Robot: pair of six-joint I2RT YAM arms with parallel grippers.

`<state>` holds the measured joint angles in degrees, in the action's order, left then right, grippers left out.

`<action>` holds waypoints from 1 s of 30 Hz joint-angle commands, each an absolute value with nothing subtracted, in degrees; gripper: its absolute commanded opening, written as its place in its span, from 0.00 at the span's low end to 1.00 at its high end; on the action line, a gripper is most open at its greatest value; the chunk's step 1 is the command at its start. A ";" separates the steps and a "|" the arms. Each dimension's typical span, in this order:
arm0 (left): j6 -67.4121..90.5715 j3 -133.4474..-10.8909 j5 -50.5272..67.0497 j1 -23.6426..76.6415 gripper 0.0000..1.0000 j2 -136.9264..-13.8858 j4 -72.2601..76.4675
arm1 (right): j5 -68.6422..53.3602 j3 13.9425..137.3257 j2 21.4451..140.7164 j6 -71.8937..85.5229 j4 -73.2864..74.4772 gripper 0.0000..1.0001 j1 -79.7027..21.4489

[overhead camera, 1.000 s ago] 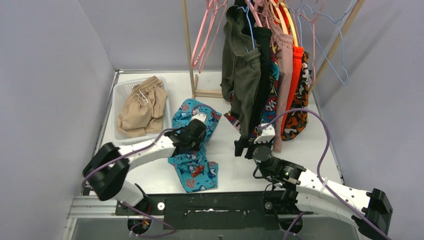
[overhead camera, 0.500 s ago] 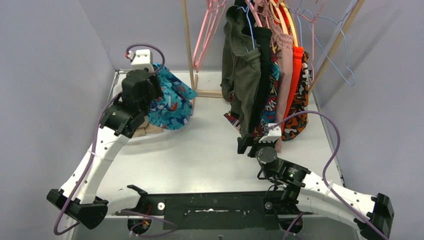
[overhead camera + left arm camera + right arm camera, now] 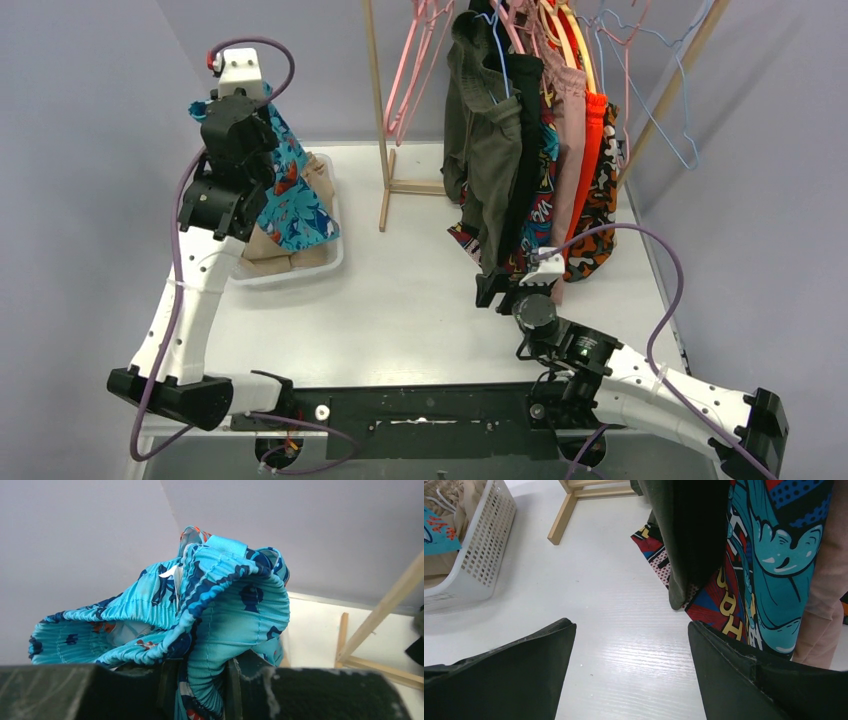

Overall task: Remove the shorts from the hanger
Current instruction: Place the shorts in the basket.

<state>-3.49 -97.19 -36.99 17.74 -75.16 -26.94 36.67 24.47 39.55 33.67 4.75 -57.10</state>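
**Shark-print shorts lifted off the table and now hanging over the basket**

Shorts in teal shark print [image 3: 290, 195] lay crumpled on the white table [image 3: 420, 300] a second ago, with the left gripper [image 3: 197, 687] down on them. Now that arm has swung up and to the far left, and the fingers are pinched on the bunched elastic waistband. The legs dangle over the white plastic basket [image 3: 335, 258], their lowest hem just above the tan shorts [image 3: 268, 250] already lying in it. To my eye this pair is nearly dealt with, with only the release left.

The right gripper [image 3: 631, 627] has hardly shifted. It hangs low near the hems of the hanging row, its jaws spread wide on nothing.

Six pairs are still on the wooden rack [image 3: 378, 100]: olive green [image 3: 490, 150], black [image 3: 525, 130], comic-print [image 3: 769, 555], dusty pink [image 3: 570, 150], orange [image 3: 593, 150] and an orange-black pattern [image 3: 605, 200]. So most of the job remains.

The held cloth is thin and limp, gathered into fine ribs at the waist. The basket is stiff lattice plastic. The olive pair looks heavier, with folds and pockets. Empty pink wire hangers [image 3: 410, 60] hang at the rack's left end.
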 commanded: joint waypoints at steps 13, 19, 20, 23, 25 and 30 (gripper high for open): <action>12.78 -74.73 -0.65 -7.70 0.00 -88.87 -21.41 | 38.66 24.97 34.18 34.00 5.93 0.86 -57.48; 10.26 -87.91 2.31 -7.82 0.00 -100.11 -30.54 | 39.58 24.30 33.42 34.64 5.01 0.86 -57.42; 10.20 -89.24 2.11 -7.81 0.00 -100.92 -29.91 | 39.42 24.59 33.52 34.65 5.05 0.86 -57.40; 10.19 -93.71 0.07 -7.79 0.00 -103.11 -29.67 | 38.47 25.72 34.36 34.03 5.20 0.86 -57.43; 10.03 -97.22 -3.48 -7.85 0.00 -104.69 -29.65 | 37.93 26.72 35.13 33.67 5.91 0.86 -57.40; 9.63 -97.29 -6.57 -7.82 0.00 -111.61 -28.94 | 37.60 27.56 36.28 33.84 6.78 0.86 -57.48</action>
<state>10.02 -94.67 -4.43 -7.62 -106.21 -29.95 37.01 24.88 35.48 33.74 7.86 -57.10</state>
